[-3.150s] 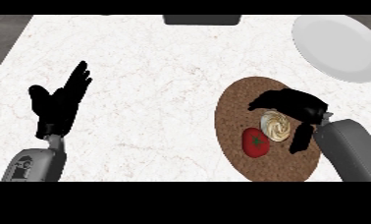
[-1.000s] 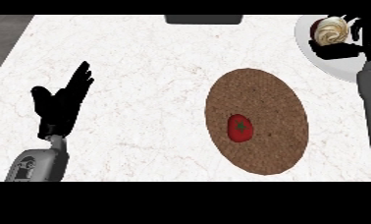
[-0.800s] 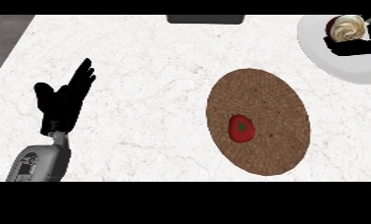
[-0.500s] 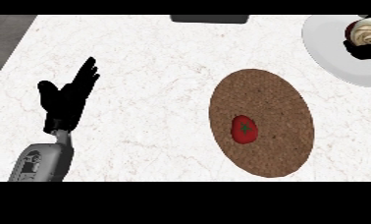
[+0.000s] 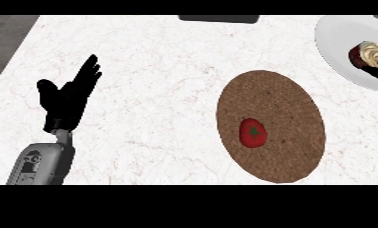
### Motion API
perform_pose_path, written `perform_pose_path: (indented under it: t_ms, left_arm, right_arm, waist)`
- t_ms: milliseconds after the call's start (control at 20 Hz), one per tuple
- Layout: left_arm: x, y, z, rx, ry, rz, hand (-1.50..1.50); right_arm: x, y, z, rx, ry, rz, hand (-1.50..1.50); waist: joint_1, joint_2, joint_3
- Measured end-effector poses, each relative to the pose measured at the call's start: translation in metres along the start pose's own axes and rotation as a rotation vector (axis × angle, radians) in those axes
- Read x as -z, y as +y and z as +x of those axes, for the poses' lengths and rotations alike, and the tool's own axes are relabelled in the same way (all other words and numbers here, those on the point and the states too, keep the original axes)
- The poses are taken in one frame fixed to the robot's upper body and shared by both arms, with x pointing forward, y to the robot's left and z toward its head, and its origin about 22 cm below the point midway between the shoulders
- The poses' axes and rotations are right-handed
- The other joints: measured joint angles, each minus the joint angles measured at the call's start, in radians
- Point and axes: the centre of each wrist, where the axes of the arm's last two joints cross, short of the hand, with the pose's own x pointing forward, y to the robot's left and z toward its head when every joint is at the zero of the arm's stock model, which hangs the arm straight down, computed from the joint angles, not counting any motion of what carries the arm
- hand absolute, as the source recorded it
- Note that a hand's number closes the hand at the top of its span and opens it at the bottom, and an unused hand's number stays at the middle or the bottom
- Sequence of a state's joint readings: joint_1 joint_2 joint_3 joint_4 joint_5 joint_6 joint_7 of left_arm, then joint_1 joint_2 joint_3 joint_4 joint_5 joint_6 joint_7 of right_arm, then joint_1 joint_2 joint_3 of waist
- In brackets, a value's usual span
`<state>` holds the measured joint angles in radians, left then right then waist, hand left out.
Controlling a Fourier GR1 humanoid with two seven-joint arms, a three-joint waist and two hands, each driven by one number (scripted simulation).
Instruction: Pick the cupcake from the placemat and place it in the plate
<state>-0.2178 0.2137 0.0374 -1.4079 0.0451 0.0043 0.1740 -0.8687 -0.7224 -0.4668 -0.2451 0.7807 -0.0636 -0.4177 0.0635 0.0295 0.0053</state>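
The cupcake (image 5: 368, 53), cream-topped with a dark wrapper, is on the white plate (image 5: 334, 39) at the far right, cut by the view's edge. A black sliver of my right hand (image 5: 371, 72) shows just below the cupcake, against it; the rest of that hand is out of view. The round brown placemat (image 5: 270, 124) lies right of centre and has no cupcake on it. My left hand (image 5: 68, 99) rests open at the left, fingers up, far from the plate and the mat.
A red tomato (image 5: 252, 132) lies on the placemat's lower middle. A dark flat object (image 5: 219, 18) sits at the counter's back edge. The counter's left edge (image 5: 13, 32) shows as a grey strip at the upper left.
The cupcake went from the placemat to the plate with my right hand. Since a second ago the plate and the right hand have slid further to the right edge. The left hand stayed still.
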Motion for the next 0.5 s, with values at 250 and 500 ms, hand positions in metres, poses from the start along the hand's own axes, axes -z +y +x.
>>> perform_pose_path:
  t_ms: [250, 500]
  left_arm:
    - [-0.001, 0.001, -0.003, 0.002, 0.0, 0.002, 0.0]
    - [0.0, 0.0, -0.008, -0.003, 0.012, 0.005, 0.0]
  right_arm:
    - [-0.003, -0.007, -0.007, 0.05, -0.101, -0.018, -1.5]
    - [0.002, -0.012, 0.001, 0.22, -0.286, -0.098, -1.5]
  waist:
    - [0.001, 0.0, 0.001]
    - [-0.012, -0.005, 0.001]
